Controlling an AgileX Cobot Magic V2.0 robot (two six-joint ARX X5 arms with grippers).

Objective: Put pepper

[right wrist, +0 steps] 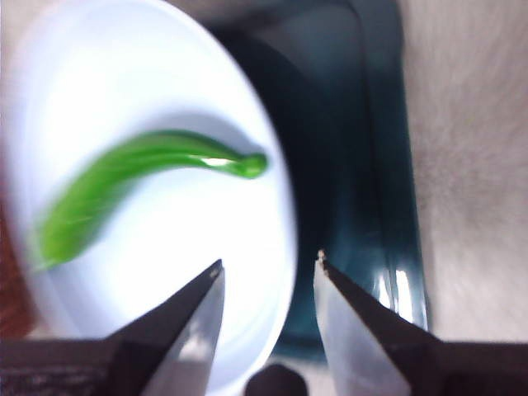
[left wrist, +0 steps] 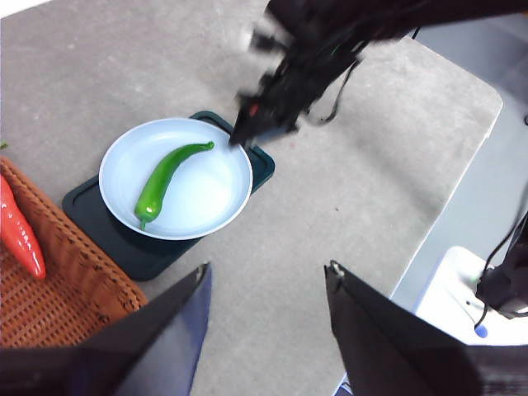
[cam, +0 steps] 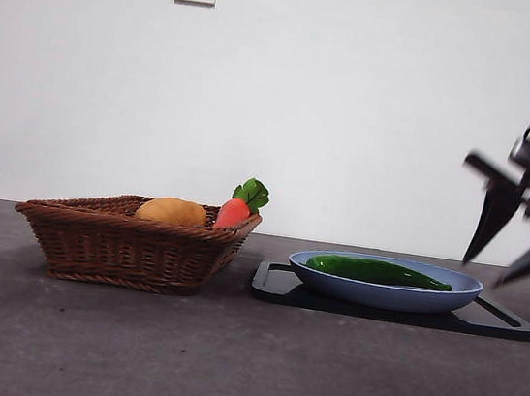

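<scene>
From the low front view, the bare grey table point(cam: 223, 368) lies nearest. Behind it, at about nine o'clock from the middle of the scene, sits a wicker basket point(cam: 131, 249) holding a potato point(cam: 172, 211) and a carrot point(cam: 235, 212). At about three o'clock from the basket, just beside it, a dark tray point(cam: 273, 282) carries a blue plate point(cam: 385, 290), and the pepper point(cam: 377, 271) lies lengthwise in that plate, touching nothing else.

The right gripper point(cam: 515, 252) hangs in the air at about two o'clock from the plate, above its far-right rim. Its jaws are spread apart and hold nothing; its wrist view shows the plate's edge and tray below the gap, with the pepper's tapered end point(right wrist: 252, 165) off at eleven o'clock. The picture is blurred, so the arm appears to be in motion.

The left gripper point(left wrist: 264, 285) waits high over the table, jaws parted and empty, looking down on plate and basket.

The pepper seems to be where it belongs. The main risk now is the right gripper's low jaw tips: a sideways sweep could clip the plate's rim, tipping it or sliding it on the tray, and the smooth pepper could roll out. Closing or dipping over the plate might also nudge the pepper's thin end.
</scene>
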